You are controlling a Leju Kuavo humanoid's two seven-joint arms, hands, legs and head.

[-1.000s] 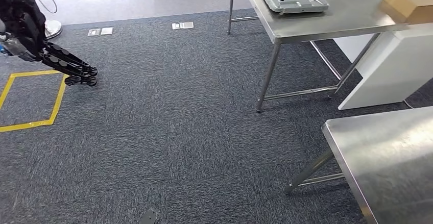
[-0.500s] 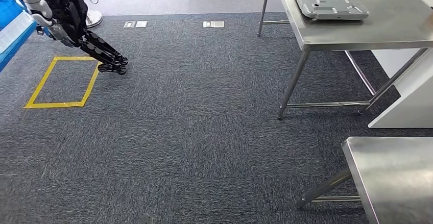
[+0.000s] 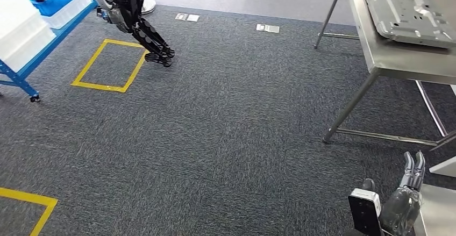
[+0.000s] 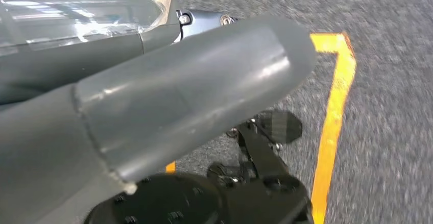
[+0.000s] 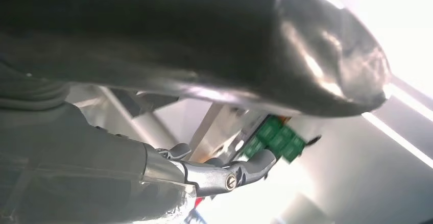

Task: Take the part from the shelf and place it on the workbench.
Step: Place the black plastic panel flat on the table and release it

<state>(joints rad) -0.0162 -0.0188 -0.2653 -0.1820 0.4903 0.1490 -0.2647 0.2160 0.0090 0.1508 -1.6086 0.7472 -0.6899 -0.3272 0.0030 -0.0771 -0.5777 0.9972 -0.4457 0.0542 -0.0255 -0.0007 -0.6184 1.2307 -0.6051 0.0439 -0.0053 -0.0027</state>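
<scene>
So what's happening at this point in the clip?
Nothing is being handled yet. In the head view the robot looks down at grey carpet. Its left hand hangs empty beside a yellow tape line, far from a blue shelf holding white and blue bins. Its right hand hangs low and holds nothing. A steel workbench to the right carries a large grey metal panel.
</scene>
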